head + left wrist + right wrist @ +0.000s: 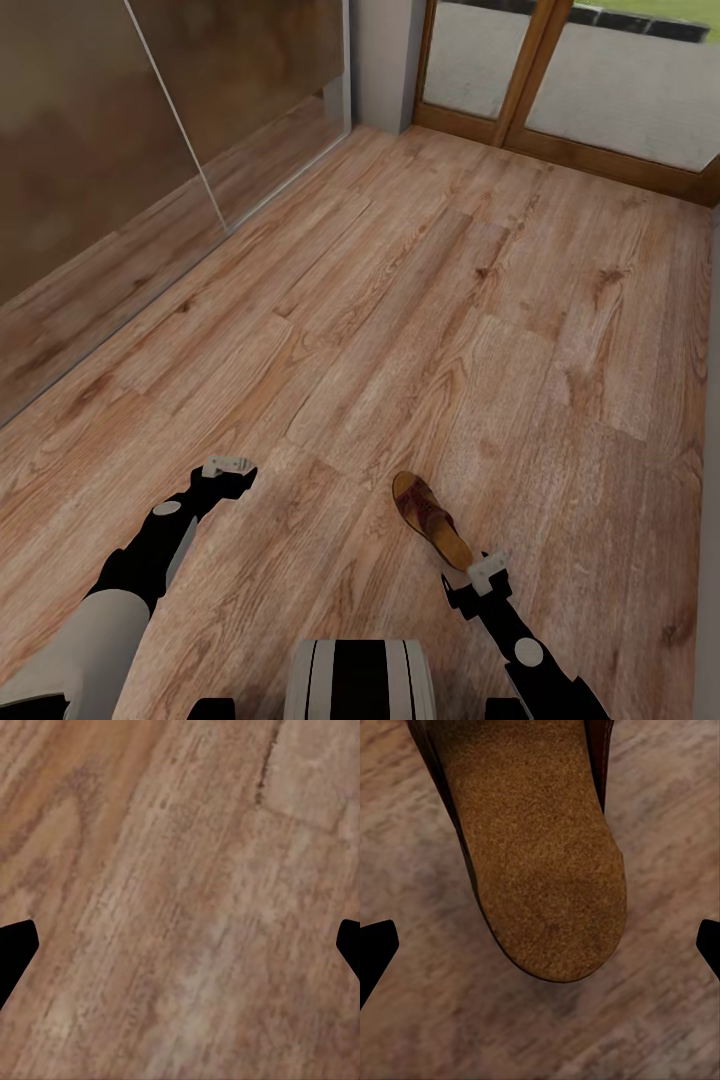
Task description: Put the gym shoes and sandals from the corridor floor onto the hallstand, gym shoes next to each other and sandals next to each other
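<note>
Here, one sandal (430, 520) lies flat on the corridor floor (420, 300), toward 5 o'clock of the head view, its long axis running from 11 to 5 o'clock. Dark brown leather-look strap at the far end, tan insole at the near end.

The right end effector (487, 568) sits at the sandal's near end, just over the heel; contact cannot be told. In the right wrist view the sandal heel (540, 862) shows as a rounded tongue of grainy, cork-like tan, edged by a thin dark brown rim, with planks around it. Both black fingertips (375, 949) stand far apart at the frame edges, clear of the sandal: end effector spread wide, nothing gripped.

The left end effector (228, 468) hangs over bare planks at 7 o'clock of the head view, well apart from the sandal. In the left wrist view its black fingertips (15, 952) likewise sit wide at the edges: released, holding nothing, wood grain (180, 900) between them.

Floor: light brown wood-grain planks, streaked, with darker knots, staggered joints.

At 10 o'clock, a glossy mirrored sliding panel (110, 150) with a thin pale vertical frame strip, reflecting the planks. At 1 o'clock, a wooden-framed glass door (600, 90), warm brown frame, pale ground beyond. A grey wall section (385, 60) stands between panel and door.

At 6 o'clock, the robot's black-and-white trunk (360, 680).
</note>
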Controlling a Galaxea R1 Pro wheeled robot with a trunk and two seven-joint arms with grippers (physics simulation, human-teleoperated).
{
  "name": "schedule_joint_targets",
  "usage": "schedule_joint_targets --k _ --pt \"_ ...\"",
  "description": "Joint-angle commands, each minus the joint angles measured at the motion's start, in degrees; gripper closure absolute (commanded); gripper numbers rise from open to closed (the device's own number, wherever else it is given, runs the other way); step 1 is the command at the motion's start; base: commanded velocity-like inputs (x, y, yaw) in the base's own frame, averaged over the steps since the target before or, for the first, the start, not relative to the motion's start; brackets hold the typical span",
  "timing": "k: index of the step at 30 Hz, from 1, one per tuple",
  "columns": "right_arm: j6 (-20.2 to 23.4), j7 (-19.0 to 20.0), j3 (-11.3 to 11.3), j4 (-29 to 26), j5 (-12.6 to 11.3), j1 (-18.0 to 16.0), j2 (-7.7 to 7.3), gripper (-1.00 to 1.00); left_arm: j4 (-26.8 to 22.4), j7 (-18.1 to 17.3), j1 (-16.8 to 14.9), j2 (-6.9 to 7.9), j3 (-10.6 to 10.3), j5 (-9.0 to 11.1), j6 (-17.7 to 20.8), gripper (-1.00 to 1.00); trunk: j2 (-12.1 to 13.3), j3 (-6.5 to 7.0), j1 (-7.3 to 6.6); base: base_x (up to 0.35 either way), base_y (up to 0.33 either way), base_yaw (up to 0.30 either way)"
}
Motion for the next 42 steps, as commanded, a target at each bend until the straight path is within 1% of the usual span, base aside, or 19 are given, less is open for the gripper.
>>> schedule_joint_targets --k 1,29,37,42 --pt "-0.3 0.3 -0.4 0.0 0.5 0.0 0.05 -1.0 -0.1 -0.5 0.0 -0.05 0.3 -0.6 0.3 -1.0 0.0 -0.03 -0.01 0.0 0.0 0.0" --pt "-0.3 -0.3 -0.3 -0.3 1.0 0.0 0.02 -1.0 -0.3 -0.5 0.0 0.05 0.2 -0.6 0.2 -1.0 0.0 -0.03 -0.01 0.0 0.0 0.0" --pt "-0.3 -1.8 -0.4 -0.4 1.0 0.0 -0.02 -1.0 -0.3 -0.5 0.0 0.06 0.2 -0.5 0.2 -1.0 0.0 -0.03 -0.01 0.0 0.0 0.0" --pt "-0.4 -2.5 -0.3 -0.3 1.0 0.0 -0.03 -1.0 -0.3 -0.5 0.0 0.06 0.2 -0.5 0.2 -1.0 -0.1 -1.16 0.12 0.0 0.0 0.0"
